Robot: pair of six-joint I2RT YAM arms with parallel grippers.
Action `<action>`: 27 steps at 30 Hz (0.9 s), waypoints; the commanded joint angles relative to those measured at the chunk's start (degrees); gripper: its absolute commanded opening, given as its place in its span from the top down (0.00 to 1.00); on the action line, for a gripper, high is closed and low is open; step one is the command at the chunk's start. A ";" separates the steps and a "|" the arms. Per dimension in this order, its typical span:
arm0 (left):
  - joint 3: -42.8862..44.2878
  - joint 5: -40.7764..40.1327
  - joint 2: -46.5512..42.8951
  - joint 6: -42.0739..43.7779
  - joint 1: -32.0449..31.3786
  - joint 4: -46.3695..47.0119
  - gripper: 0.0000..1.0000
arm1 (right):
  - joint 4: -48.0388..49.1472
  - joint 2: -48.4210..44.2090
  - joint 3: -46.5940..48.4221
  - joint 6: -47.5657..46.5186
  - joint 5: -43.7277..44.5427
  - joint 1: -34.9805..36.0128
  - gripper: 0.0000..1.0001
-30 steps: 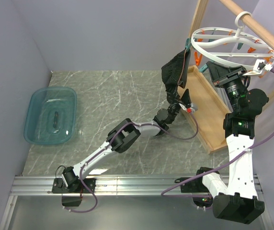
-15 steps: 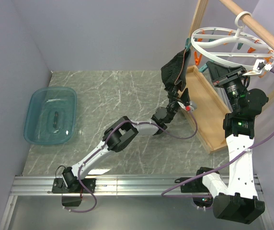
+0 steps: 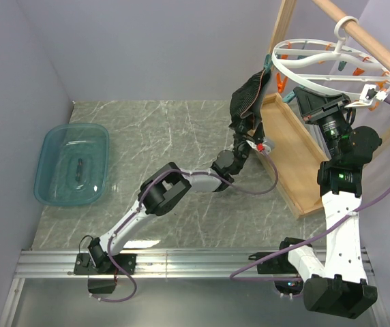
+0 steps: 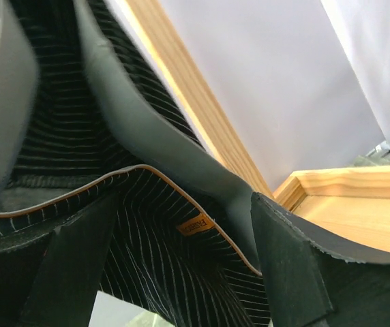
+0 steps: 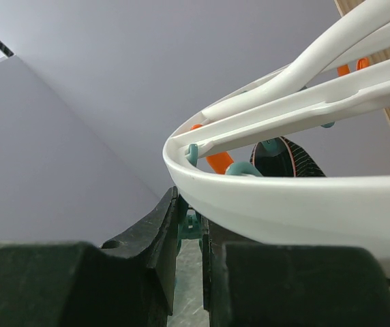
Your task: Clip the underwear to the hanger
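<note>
The underwear (image 3: 248, 102) hung clear of the desk (image 3: 168, 136). Its top corner was up at the left edge of the hanger (image 5: 304, 204), where a teal peg (image 3: 268, 65) sat. The rest drooped in a bunched fold beside the wooden rack (image 3: 297, 157).

Just below, the left claw (image 3: 251, 141) stood spread. The striped fabric passed loosely between its fingers (image 4: 287, 272) rather than being nipped. Since the cloth hung with nothing gripping it, one corner looked already clipped.

Under the ring, the right claw (image 5: 189, 238) was pressed nearly together, seemingly pinching a second teal clothespin (image 5: 189, 223) set apart from the garment. By my reading, what remained was to bring the free waistband corner to that pin, then let go.
</note>
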 commanded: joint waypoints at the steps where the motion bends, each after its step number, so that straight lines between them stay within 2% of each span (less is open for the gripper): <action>1: 0.90 -3.65 -6.06 -4.47 0.30 30.11 0.15 | 1.18 -1.60 -0.19 0.14 -4.86 1.60 1.00; 5: 0.73 -7.34 -8.69 -8.34 0.39 29.24 0.21 | 1.18 -1.60 -0.19 -0.13 -4.78 1.60 1.00; 8: -2.16 -8.48 -11.14 -10.71 0.30 29.06 0.30 | 1.17 -1.77 -0.45 -0.39 -4.60 1.60 1.00; 11: -5.23 -11.56 -14.31 -14.40 0.39 24.94 0.39 | 1.26 -1.77 -0.54 -0.30 -4.51 1.69 1.00; 16: -12.09 -12.26 -19.15 -19.50 0.39 20.11 0.65 | 1.35 -1.68 -0.46 -0.65 -4.43 1.60 1.00; 20: -17.97 -10.70 -24.67 -24.33 0.39 14.40 0.94 | 1.53 -1.60 -0.81 -0.83 -4.42 1.60 1.00; 22: -20.00 -8.85 -27.83 -27.76 0.39 11.93 1.00 | 1.70 -1.42 -0.89 -0.74 -4.34 1.60 1.00; 23: -22.10 -7.97 -28.99 -29.34 0.39 8.35 1.00 | 1.79 -1.42 -0.81 -0.92 -4.51 1.60 1.00; 27: -27.91 0.54 -34.61 -36.28 0.39 3.40 1.00 | 1.70 -1.07 -0.46 -1.36 -4.34 1.69 1.00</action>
